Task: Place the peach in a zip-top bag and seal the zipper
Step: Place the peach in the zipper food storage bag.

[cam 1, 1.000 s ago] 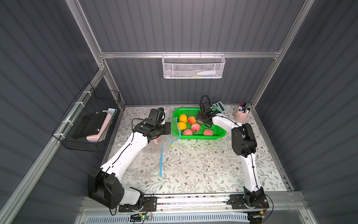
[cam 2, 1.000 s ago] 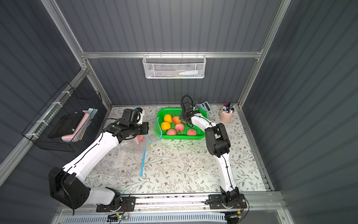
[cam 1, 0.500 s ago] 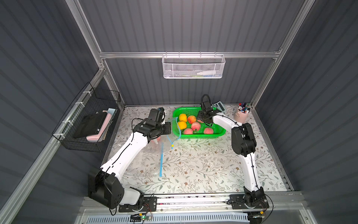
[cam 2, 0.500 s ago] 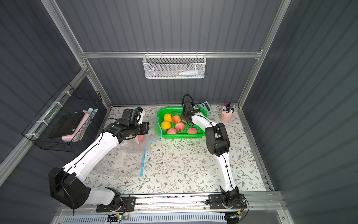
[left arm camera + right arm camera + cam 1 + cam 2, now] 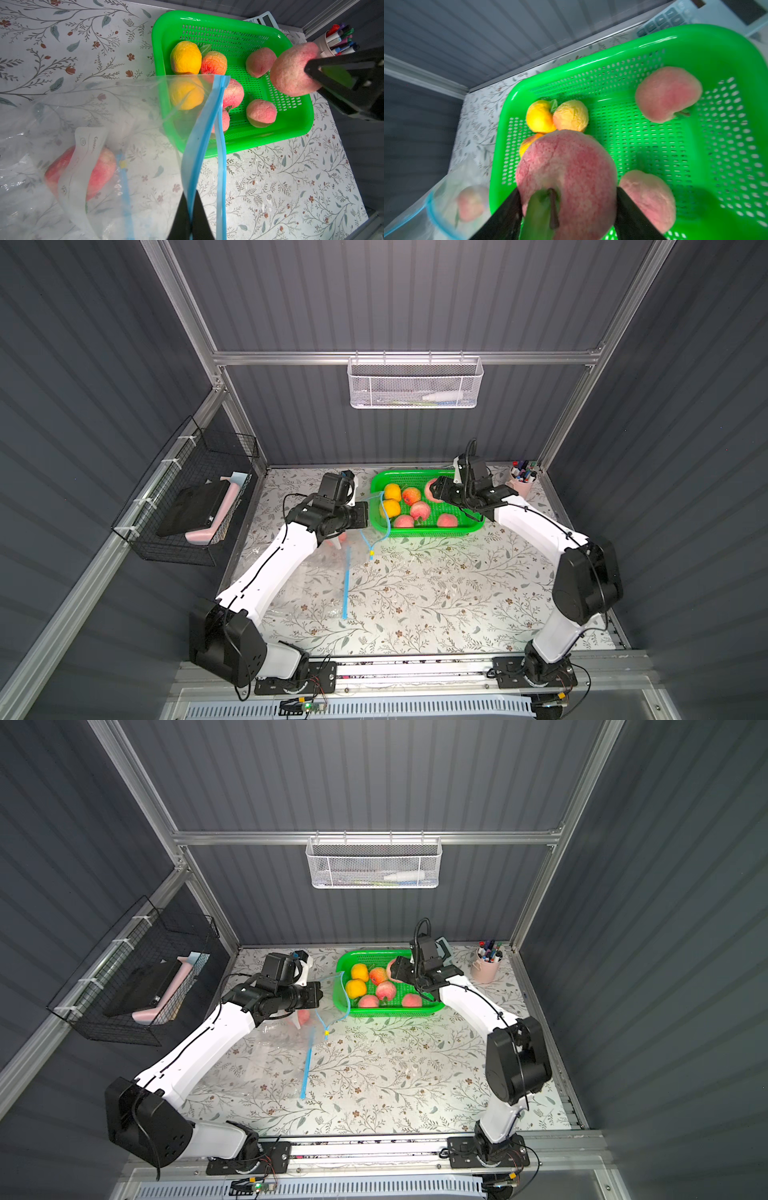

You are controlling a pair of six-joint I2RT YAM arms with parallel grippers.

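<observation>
Peach is clamped in the right gripper jaws, up over the green basket. The zip-top bag mouth sits off to its left, rim pinched by the left gripper jaws, so I'd guess a sideways carry.

Dark grey ribbed wall panels close the cell at 9, 12 and 3 o'clock. They sit in an aluminium frame with slanting posts at 11 and 1 o'clock and a crossbar along the back. A white mesh basket hangs from that crossbar at 12 o'clock. A black wire basket is fixed to the side rail at 9 o'clock. The desk has a pale covering printed with leafy twigs and small flowers, and the light is brightest on its near half, toward 6 o'clock. A cup of marker pens stands in the 1 o'clock corner.
</observation>
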